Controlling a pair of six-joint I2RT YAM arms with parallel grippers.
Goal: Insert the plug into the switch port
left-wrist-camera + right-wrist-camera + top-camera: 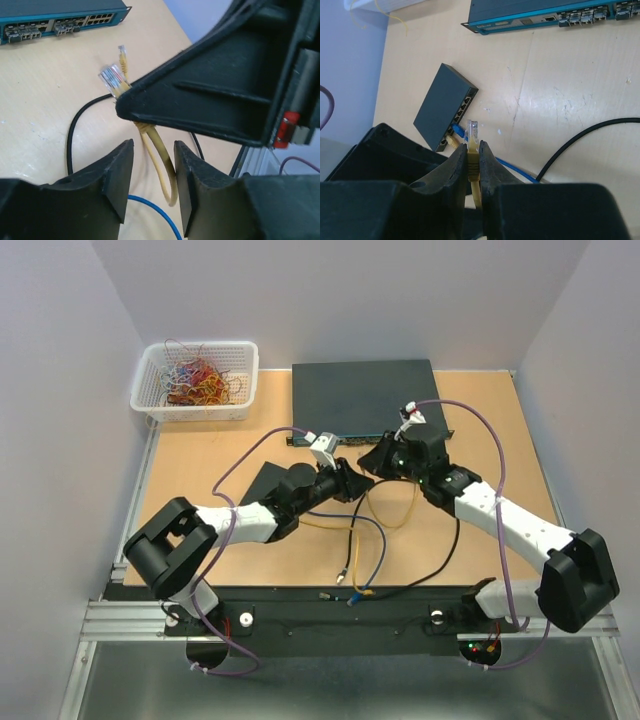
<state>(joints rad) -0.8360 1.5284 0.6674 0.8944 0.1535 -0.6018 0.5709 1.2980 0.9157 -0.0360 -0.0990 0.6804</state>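
Pale bench (560,75) lies beneath the right fingers (451,172), clamped just behind the plug (472,131) so it juts past their tips toward the switch port row (461,111), while half-open left fingers (117,175) straddle its yellow cable (159,165) without gripping.

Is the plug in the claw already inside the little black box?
No, the right claw pinches the plug, its clear tip apart from the black box.

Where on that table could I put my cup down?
Bare tabletop lies below the white basket, left of the small black box, and at the far right beside the big switch. The middle is crowded: the left pincer and the right pincer, gripping a plug, meet above a blue cable and a black cable.
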